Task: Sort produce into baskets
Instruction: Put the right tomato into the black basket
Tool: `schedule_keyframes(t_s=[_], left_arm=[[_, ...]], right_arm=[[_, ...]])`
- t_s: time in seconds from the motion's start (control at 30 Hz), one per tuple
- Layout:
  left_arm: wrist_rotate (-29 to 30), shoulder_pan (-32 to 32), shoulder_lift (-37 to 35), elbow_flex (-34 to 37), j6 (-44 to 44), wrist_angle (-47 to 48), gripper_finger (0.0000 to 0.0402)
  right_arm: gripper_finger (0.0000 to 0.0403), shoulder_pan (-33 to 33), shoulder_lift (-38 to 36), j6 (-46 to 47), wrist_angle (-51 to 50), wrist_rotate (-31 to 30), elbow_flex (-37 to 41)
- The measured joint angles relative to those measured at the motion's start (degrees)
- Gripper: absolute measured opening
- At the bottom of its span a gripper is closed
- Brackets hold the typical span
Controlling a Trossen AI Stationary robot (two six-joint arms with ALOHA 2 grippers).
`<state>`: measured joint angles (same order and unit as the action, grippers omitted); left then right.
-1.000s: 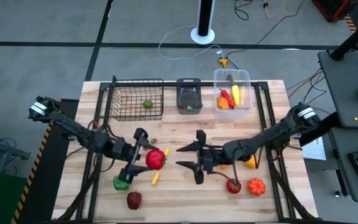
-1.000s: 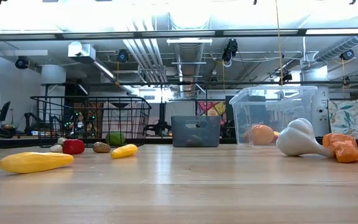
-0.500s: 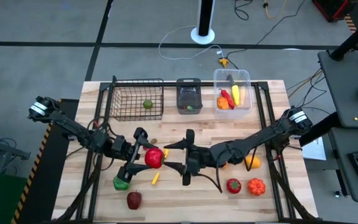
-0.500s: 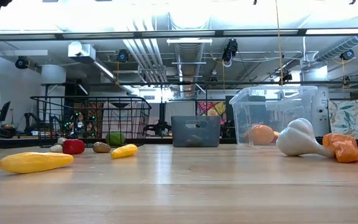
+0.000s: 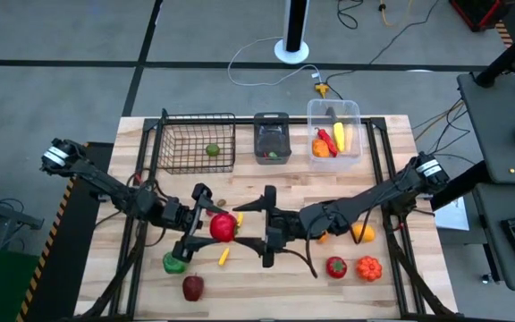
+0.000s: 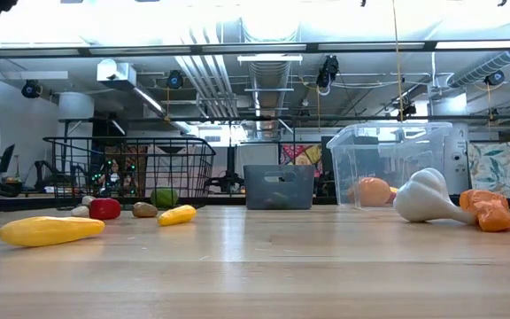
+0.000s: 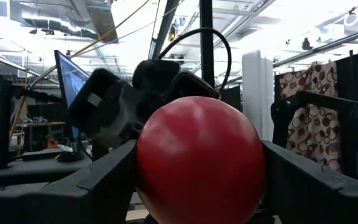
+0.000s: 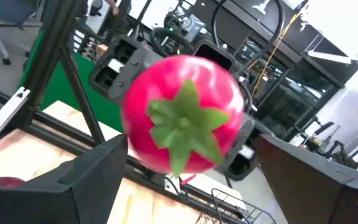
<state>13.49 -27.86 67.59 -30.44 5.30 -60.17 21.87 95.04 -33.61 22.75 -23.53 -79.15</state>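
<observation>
Evidently a handover: the left hand (image 5: 211,226) grips the tomato (image 5: 223,228) above the desk (image 5: 249,277), offering it to the wide-open right hand (image 5: 264,227).

I hold a round red tomato (image 5: 223,227) with a green star top up off the surface in my left jaws. Under it lie a small yellow piece (image 5: 223,257), a green pepper (image 5: 173,263) and a dark red apple (image 5: 192,287). On my right lie a red pepper (image 5: 335,266), an orange pumpkin (image 5: 368,267) and an orange fruit (image 5: 362,233). The black wire basket (image 5: 170,154) holds one green lime (image 5: 212,150). The grey bin (image 5: 272,121) holds small bits. The clear tub (image 5: 356,111) holds red, orange and yellow pieces.
</observation>
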Motion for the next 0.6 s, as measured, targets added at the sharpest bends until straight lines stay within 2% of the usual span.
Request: schedule_keyframes(t_s=[0.37, 0.6], left_arm=[[2.5, 0.2, 0.3, 0.0, 0.0, 0.2, 0.0289], [2.5, 0.2, 0.3, 0.0, 0.0, 0.0, 0.0290]], right_arm=[[0.0344, -1.7, 2.3, -0.5, 0.1, 2.8, -2.3], [0.0308, -1.9, 2.5, -0.7, -0.4, 3.0, -2.8]])
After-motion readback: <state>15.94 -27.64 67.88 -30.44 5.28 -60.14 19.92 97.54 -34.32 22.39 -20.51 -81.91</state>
